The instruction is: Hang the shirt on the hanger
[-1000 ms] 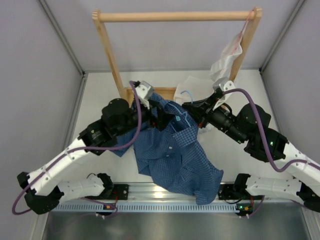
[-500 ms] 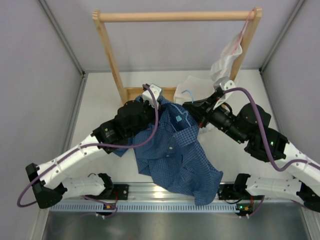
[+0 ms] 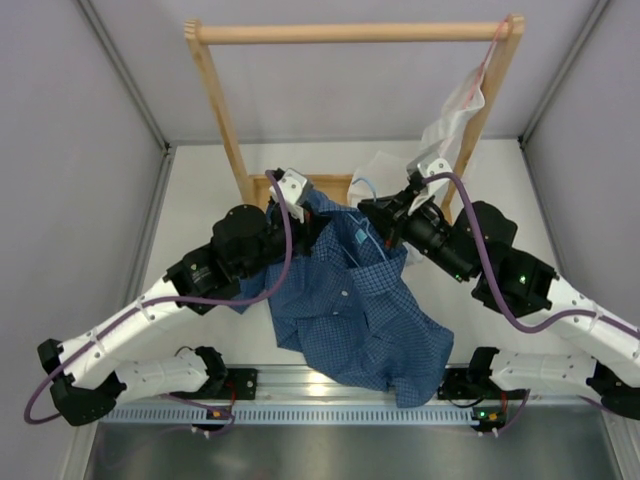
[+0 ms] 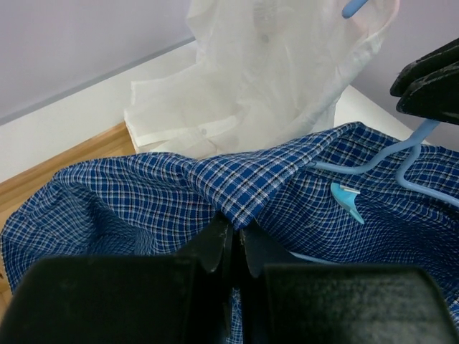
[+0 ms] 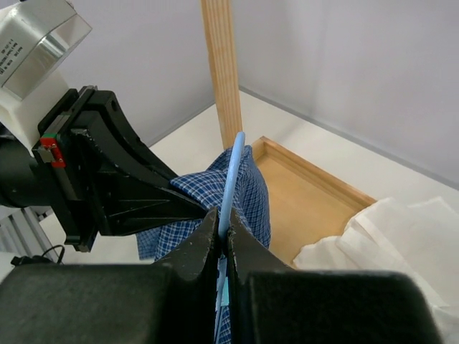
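The wooden rack (image 3: 350, 32) stands at the far end of the surface (image 3: 200, 200), with its tray-like base (image 5: 308, 193) just behind my work. The shirt (image 3: 350, 310) lies in a rumpled heap between my two arms. Its long axis runs from the collar end, which points at the rack's base, to the tail end, which points at the near edge on my right and droops over the rail there. A white plastic bag is heaped just beyond it, below the rack's right post. My left jaws are pressed together on a raised fold of the blue checked cloth at the collar end. My right jaws pinch the wire of the hanger (image 5: 231, 172). The wire runs upright through them, its hook points away toward the rack, and its lower wires rest on the shirt's cloth.
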Available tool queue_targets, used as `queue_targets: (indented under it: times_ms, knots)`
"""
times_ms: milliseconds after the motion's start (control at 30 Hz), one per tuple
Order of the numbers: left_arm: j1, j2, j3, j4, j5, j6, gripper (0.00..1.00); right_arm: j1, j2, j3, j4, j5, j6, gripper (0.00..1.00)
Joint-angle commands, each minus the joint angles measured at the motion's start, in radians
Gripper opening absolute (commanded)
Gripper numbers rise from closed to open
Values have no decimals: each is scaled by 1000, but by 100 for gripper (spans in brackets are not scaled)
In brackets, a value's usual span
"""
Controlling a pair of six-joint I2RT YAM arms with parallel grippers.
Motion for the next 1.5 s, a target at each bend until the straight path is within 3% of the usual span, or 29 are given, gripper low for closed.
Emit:
queue_targets:
  times_ms: [0,67,100,133,167,200,333,467,500,567,667,800,1033,1267,1467]
  knots:
    - [-6,-16,-4,49,-4,-13,6,11,-34,2,104,59,-33,0]
    - [-6,-16,-6,33,-10,-13,24,11,-57,-7,143,94,-47,0]
    - [-4,-22,-7,29,-24,-13,58,9,-64,-12,150,99,-52,0]
    - [-4,-30,-6,17,-29,-8,77,9,-69,-12,158,93,-63,0]
    - [-4,-37,3,10,-30,11,94,9,-80,-10,158,83,-63,0]
    - [-6,-56,12,4,-47,24,98,9,-87,-9,157,76,-64,0]
    - [-4,-115,80,-19,-43,131,98,9,-121,-1,111,-10,-60,0]
    - [-3,-93,173,-92,80,298,98,9,-178,34,-82,-168,-38,0]
    - [0,-74,228,-130,241,338,98,8,-198,29,-102,-235,-23,0]
    - [2,-22,275,-260,435,482,98,8,-251,20,-145,-280,-12,0]
    - [1,10,293,-312,719,623,96,8,-293,13,-224,-412,-18,0]
    - [2,74,322,-353,848,656,93,9,-331,11,-277,-512,-40,0]
    - [1,157,359,-408,950,653,84,9,-330,43,-322,-624,-55,0]
    - [1,217,376,-454,1050,636,64,8,-311,49,-304,-691,-75,0]
    - [4,233,368,-468,1129,622,70,9,-275,71,-297,-753,-135,0]
